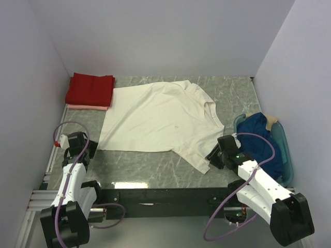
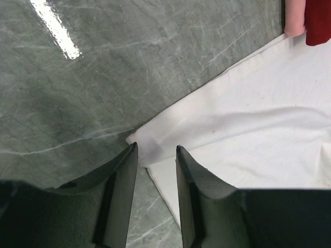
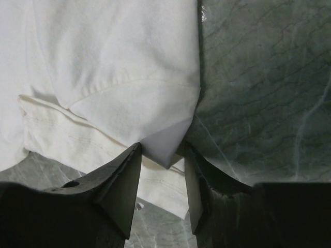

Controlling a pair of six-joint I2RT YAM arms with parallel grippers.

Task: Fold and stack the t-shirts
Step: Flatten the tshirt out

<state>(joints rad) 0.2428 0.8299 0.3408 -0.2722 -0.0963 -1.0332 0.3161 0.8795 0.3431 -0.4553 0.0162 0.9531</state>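
Observation:
A cream-white t-shirt (image 1: 155,121) lies spread flat mid-table. My left gripper (image 1: 89,148) is at its near-left hem corner. In the left wrist view the gripper (image 2: 156,150) has its jaws slightly apart with that hem corner (image 2: 150,142) between the tips. My right gripper (image 1: 213,155) is at the near sleeve. In the right wrist view the gripper (image 3: 161,150) has a narrow gap with the sleeve corner (image 3: 165,144) in it. A folded red shirt (image 1: 90,89) lies on a folded pale pink shirt (image 1: 87,107) at the back left. A dark blue shirt (image 1: 261,142) lies bunched in the basket.
The teal plastic basket (image 1: 284,150) stands at the right edge, next to my right arm. White walls close in the table at left, back and right. Bare grey marble table (image 1: 150,168) shows along the near edge.

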